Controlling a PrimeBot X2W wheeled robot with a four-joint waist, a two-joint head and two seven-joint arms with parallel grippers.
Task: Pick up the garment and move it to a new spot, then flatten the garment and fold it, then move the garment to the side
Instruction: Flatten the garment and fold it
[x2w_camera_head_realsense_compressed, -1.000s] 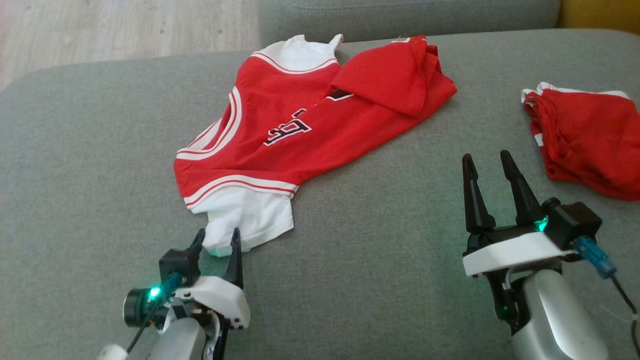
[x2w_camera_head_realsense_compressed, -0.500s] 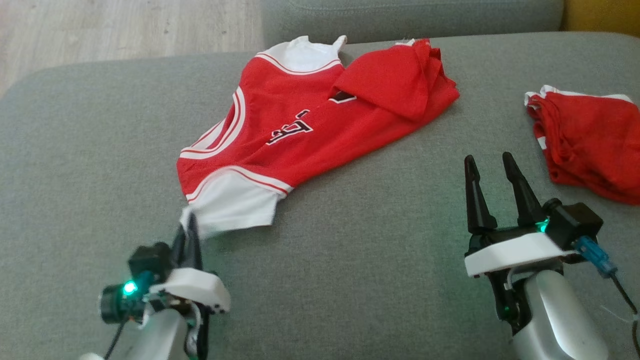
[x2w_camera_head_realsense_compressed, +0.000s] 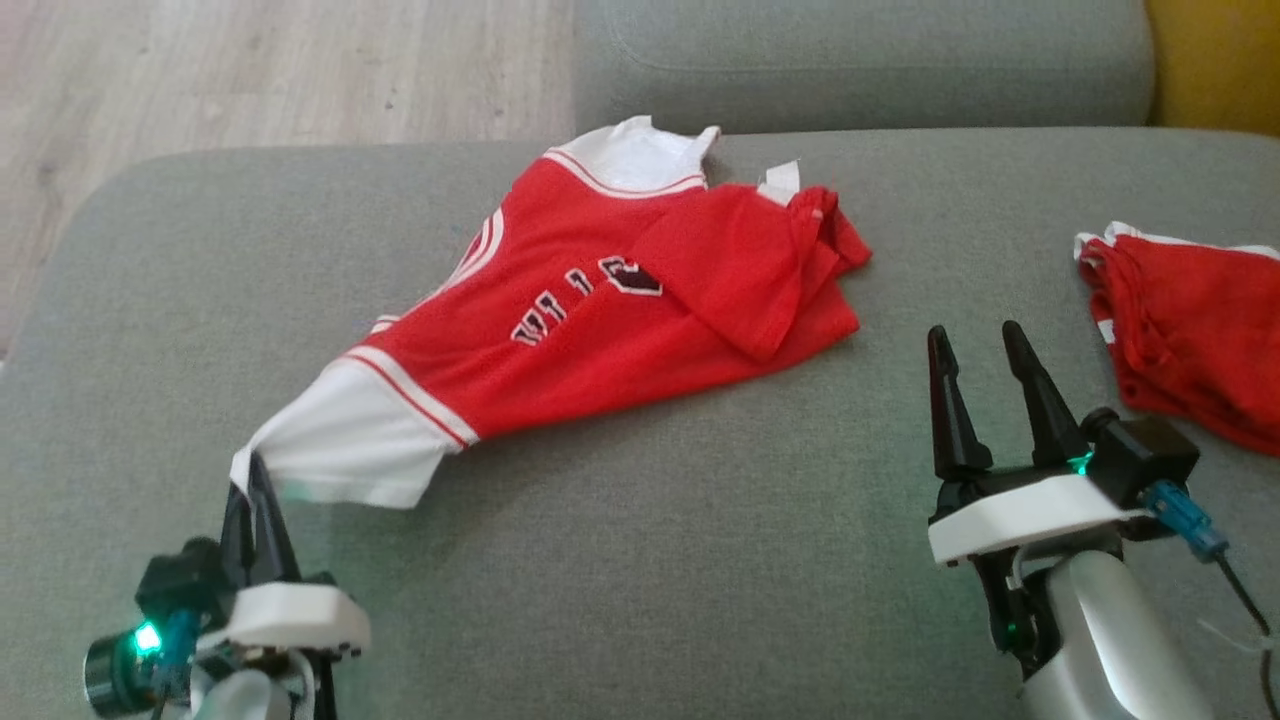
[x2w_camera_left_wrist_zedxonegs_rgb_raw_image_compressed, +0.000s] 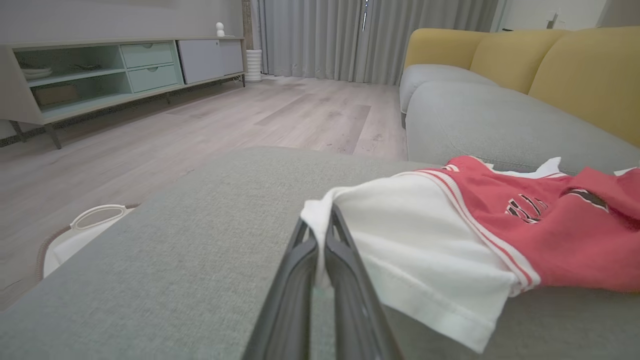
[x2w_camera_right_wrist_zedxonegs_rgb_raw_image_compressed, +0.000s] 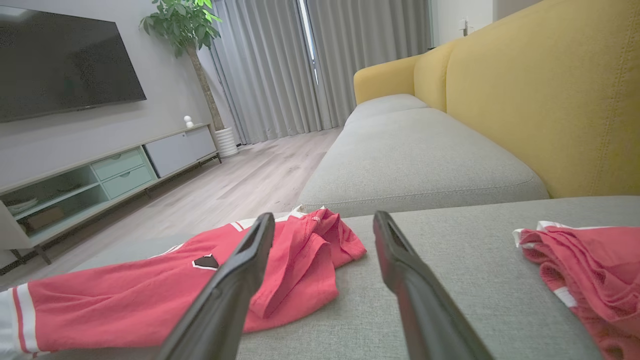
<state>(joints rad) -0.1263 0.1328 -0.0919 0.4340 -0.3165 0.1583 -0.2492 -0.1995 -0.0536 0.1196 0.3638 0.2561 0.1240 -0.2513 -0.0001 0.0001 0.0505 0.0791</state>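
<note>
Garment (x2w_camera_head_realsense_compressed: 600, 340) stretches lengthwise from far right to near left, white corner clamped in left fingers (x2w_camera_head_realsense_compressed: 262, 528); right fingers (x2w_camera_head_realsense_compressed: 948, 405) apart.

Head view looks down on the sofa (x2w_camera_head_realsense_compressed: 700, 560); wrist views skim low (all share the garment (x2w_camera_head_realsense_compressed: 620, 330)).

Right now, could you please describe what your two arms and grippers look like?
The left gripper and right gripper each have two long, tapered black fingers on a white housing with a green light, mounted on silver-grey forearms. The right one also carries a black block with a blue connector and a thin dark cable.
</note>
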